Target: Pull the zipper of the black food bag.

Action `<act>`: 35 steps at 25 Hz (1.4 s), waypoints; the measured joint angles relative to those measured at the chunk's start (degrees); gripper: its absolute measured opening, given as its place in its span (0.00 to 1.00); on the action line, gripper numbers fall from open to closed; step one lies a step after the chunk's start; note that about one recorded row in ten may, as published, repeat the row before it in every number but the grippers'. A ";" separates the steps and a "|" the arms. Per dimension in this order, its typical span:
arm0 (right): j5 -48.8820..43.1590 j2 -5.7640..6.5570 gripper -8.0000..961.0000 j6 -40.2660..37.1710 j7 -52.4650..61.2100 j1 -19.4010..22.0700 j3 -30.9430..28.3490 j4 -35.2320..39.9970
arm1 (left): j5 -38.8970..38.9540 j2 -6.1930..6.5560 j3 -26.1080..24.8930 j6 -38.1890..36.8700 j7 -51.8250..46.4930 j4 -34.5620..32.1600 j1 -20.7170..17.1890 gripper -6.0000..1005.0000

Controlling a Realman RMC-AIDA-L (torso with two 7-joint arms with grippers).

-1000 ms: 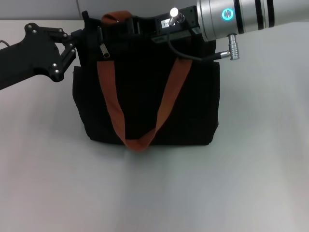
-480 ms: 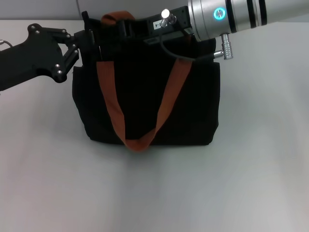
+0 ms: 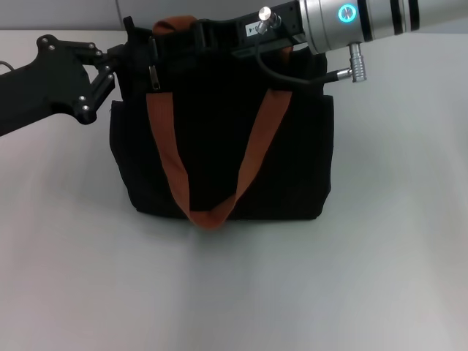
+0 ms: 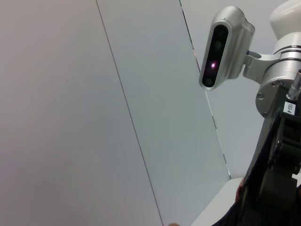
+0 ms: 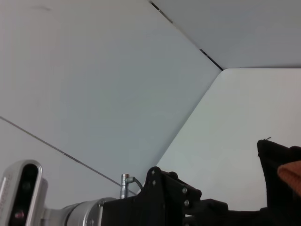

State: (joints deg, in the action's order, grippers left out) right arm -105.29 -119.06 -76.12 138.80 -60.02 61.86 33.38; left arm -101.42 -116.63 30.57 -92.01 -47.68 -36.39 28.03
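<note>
The black food bag (image 3: 219, 146) stands upright in the middle of the head view, its orange-brown straps (image 3: 170, 157) hanging down the front. A small silver zipper (image 3: 154, 77) pull dangles near the bag's top left corner. My left gripper (image 3: 130, 51) is shut on that top left corner of the bag. My right gripper (image 3: 201, 35) lies along the bag's top edge, black against black fabric. The right wrist view shows the left gripper (image 5: 249, 214) reaching to the bag's corner (image 5: 277, 160).
The bag rests on a plain white table (image 3: 365, 278) with a wall close behind it. In the left wrist view the right arm's silver wrist camera (image 4: 223, 47) shows against the wall. A cable loops from the right wrist over the bag's top.
The right arm slid left along the bag's top, then back to the right. The left gripper nudged right and returned. The zipper pull, covered half a second ago, shows again.
</note>
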 joint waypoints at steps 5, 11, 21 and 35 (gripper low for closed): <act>-0.11 -0.24 0.82 0.95 -0.07 -0.88 2.11 -0.28 | 0.00 -0.18 0.11 -0.03 -0.41 0.00 0.42 0.06; 0.43 -0.54 0.82 1.83 -0.15 -1.79 3.66 -0.53 | -0.09 -0.49 0.10 -0.17 -0.49 -0.06 0.94 0.07; 2.54 -0.29 0.80 0.91 -0.29 -1.04 3.30 -0.56 | -0.05 -0.49 -0.20 0.24 -0.49 -0.09 0.97 0.07; 2.64 -0.29 0.76 0.80 -0.22 -1.07 3.39 -0.63 | 0.00 -0.47 -0.12 0.76 -0.46 -0.09 0.88 0.07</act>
State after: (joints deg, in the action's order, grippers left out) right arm -102.65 -119.35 -75.32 138.57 -61.09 65.25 32.76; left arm -101.42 -117.10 30.45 -91.26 -48.13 -36.48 28.91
